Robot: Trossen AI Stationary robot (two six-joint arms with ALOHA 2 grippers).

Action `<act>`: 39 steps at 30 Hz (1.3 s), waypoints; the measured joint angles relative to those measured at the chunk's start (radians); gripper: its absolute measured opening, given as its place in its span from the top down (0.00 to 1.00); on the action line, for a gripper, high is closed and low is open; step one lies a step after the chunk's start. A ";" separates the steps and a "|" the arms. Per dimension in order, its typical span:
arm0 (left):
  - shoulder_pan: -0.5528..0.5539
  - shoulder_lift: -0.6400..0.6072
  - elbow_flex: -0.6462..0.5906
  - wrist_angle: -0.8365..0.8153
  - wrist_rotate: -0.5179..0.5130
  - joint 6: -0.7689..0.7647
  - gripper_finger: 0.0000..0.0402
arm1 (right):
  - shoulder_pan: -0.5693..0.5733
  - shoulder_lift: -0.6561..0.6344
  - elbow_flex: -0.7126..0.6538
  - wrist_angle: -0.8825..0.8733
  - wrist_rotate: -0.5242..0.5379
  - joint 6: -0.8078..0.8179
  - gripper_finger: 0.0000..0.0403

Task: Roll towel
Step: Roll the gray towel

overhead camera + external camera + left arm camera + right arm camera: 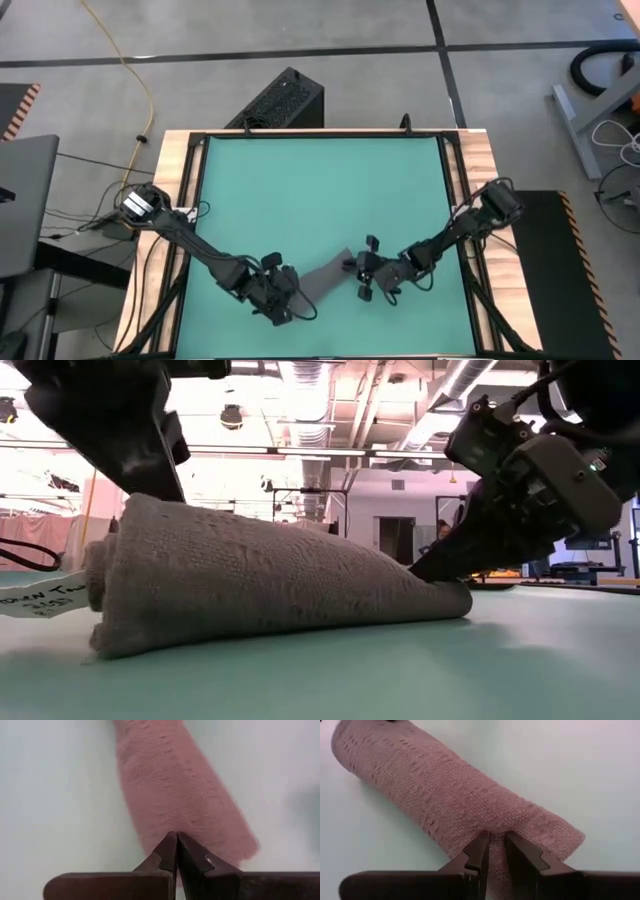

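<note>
Green mat (320, 190) covers the table top, grey floor around it; towel (322, 276) lies on the mat toward 6 o'clock in the high view, between the two arms, already wound into a tapered roll. Low view: roll fat at one end and flattened at the other, white tag (40, 598) hanging at the fat end, spiral of layers visible there.

Left gripper (176, 851) at the roll's 8 o'clock end in the high view; fingers pressed together, tips at the cloth edge, no cloth between them as far as the wrist view shows. Right gripper (496, 847) at the 2 o'clock end; fingers narrowly parted with cloth between them, pinching the towel.

Judgement: rolling step near its close, only the thin end held; roll is uneven, looser at the thin end. Next move calls for a last turn or tuck to even the taper, then letting go of the thin end gently so the layers do not spring open.
</note>
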 joint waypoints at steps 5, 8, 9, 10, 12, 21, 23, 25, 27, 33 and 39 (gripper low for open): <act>-0.044 0.053 0.002 0.007 0.017 -0.082 1.00 | 0.006 0.001 0.002 -0.042 -0.001 0.004 0.77; -0.052 0.076 0.002 -0.027 0.031 -0.108 1.00 | 0.005 -0.003 0.001 -0.061 -0.011 0.003 0.77; -0.052 0.076 0.002 -0.031 0.029 -0.108 1.00 | 0.005 -0.009 0.001 -0.062 -0.013 -0.007 0.77; -0.050 0.070 0.005 -0.040 0.023 -0.100 1.00 | 0.005 -0.019 0.000 -0.062 -0.021 -0.028 0.77; -0.043 0.040 0.022 -0.080 0.024 -0.060 1.00 | 0.005 -0.048 0.001 -0.069 -0.048 -0.065 0.77; 0.059 -0.086 0.091 -0.177 -0.018 0.104 1.00 | 0.010 -0.295 0.000 -0.101 -0.074 -0.129 0.77; 0.091 -0.082 0.087 -0.073 0.024 0.178 1.00 | 0.016 -0.350 0.001 -0.134 -0.130 -0.088 0.77; 0.128 -0.052 0.086 0.015 0.078 0.247 1.00 | 0.019 -0.399 0.003 -0.207 -0.228 -0.009 0.77; 0.159 -0.033 0.086 0.054 0.114 0.291 1.00 | 0.031 -0.430 0.003 -0.310 -0.301 0.093 0.77; 0.225 -0.037 0.093 -0.053 0.122 0.304 1.00 | 0.078 -0.340 0.003 -0.387 -0.311 0.280 0.77; 0.201 -0.039 0.055 -0.160 0.086 0.262 1.00 | 0.068 -0.142 0.024 -0.172 -0.311 0.235 0.81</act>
